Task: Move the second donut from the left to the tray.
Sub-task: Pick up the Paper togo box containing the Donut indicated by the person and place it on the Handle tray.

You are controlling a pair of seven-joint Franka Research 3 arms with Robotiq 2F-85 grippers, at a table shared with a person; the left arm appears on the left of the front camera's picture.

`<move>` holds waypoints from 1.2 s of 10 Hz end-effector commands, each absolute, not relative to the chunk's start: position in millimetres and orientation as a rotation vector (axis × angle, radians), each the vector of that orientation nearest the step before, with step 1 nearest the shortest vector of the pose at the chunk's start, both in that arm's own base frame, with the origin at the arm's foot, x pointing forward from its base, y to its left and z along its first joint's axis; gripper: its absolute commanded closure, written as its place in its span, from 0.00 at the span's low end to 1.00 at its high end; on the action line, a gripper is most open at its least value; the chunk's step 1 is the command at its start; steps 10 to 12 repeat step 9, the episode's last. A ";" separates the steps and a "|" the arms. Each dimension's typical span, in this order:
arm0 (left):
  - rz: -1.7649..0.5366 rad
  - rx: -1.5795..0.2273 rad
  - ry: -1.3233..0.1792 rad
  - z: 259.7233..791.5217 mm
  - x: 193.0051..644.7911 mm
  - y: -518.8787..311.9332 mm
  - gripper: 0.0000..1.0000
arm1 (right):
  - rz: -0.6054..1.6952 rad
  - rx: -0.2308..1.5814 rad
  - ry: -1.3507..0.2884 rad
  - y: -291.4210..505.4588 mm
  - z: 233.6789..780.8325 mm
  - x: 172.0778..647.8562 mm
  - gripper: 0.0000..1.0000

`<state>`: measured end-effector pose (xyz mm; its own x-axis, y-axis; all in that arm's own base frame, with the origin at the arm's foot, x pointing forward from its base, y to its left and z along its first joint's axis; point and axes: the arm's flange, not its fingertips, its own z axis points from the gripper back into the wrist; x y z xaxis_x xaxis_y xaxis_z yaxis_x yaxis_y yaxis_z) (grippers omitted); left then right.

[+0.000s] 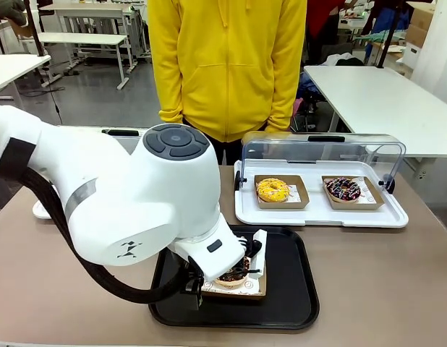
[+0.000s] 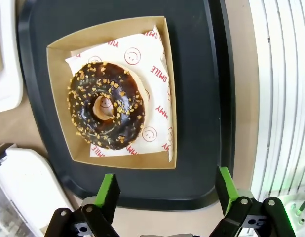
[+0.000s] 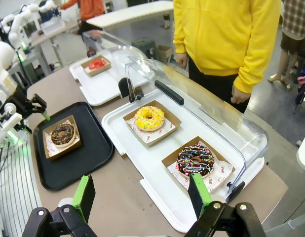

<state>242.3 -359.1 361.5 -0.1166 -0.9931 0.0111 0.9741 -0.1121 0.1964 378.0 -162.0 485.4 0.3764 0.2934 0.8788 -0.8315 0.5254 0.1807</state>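
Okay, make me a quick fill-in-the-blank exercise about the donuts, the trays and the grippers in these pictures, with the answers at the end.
1. The chocolate donut in its cardboard holder sits on the ____ tray.
2. The left gripper has its jaws ____, with nothing between them.
3. On the white tray, beside the sprinkled donut, lies a ____ donut.
4. The person across the table wears a ____ hoodie.

Missing words: black; open; yellow; yellow

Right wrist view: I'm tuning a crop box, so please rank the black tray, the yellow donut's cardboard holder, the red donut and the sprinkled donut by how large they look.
1. black tray
2. yellow donut's cardboard holder
3. sprinkled donut
4. red donut

The red donut sits farthest from the camera, so its small look is partly distance; its true size against the sprinkled one is unsure.
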 end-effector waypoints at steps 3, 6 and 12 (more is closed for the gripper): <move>-1.681 0.134 -0.190 358.4 242.4 -358.8 0.04 | 0.806 0.699 -0.949 -160.8 486.3 379.6 0.00; -1.681 0.134 -0.190 358.4 242.4 -358.8 0.04 | 0.806 0.699 -0.949 -160.8 486.3 379.6 0.00; -1.681 0.134 -0.190 358.4 242.4 -358.8 0.04 | 0.806 0.699 -0.949 -160.8 486.3 379.6 0.00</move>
